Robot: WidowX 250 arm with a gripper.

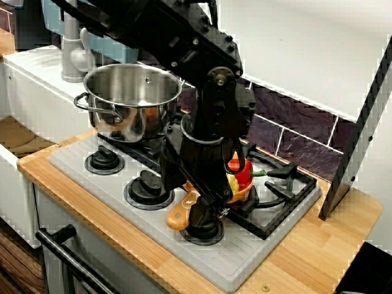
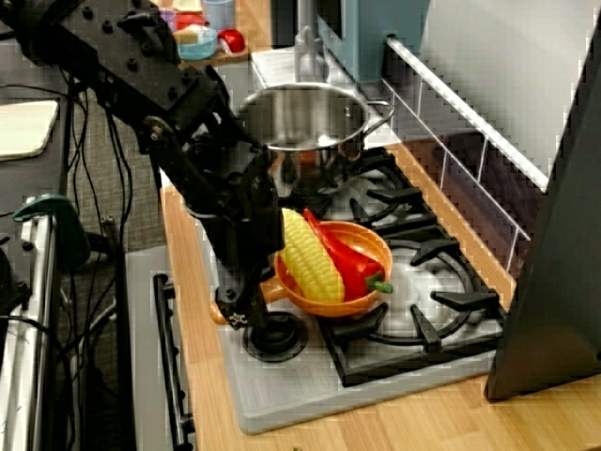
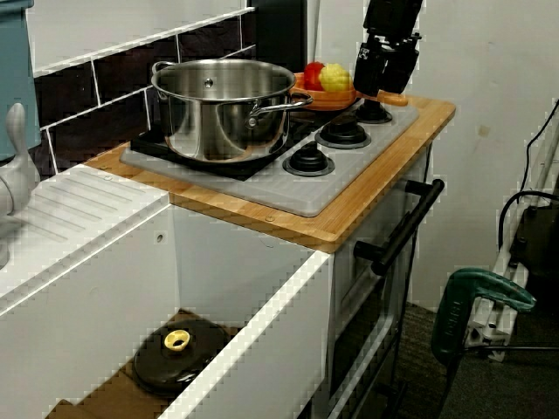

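Pincer (image 2: 240, 316) low over front knob (image 2: 274, 336), looks clamped on handle (image 1: 179, 214) of orange pan (image 2: 376, 246); jaws partly hidden, not certain. Pan sits on stove (image 1: 245, 260) burner grate, holds corn (image 2: 310, 256) and red pepper (image 2: 349, 265). Steel pot (image 1: 131, 92) on neighbouring burner, apart.

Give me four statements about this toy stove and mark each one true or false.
1. The orange pan holds a corn cob and a red pepper. True.
2. The steel pot is full of vegetables. False: it shows only bare metal inside.
3. The tool is down at the pan's handle. True.
4. The black lid covers the pot. False: it lies in the white basin beside the stove.
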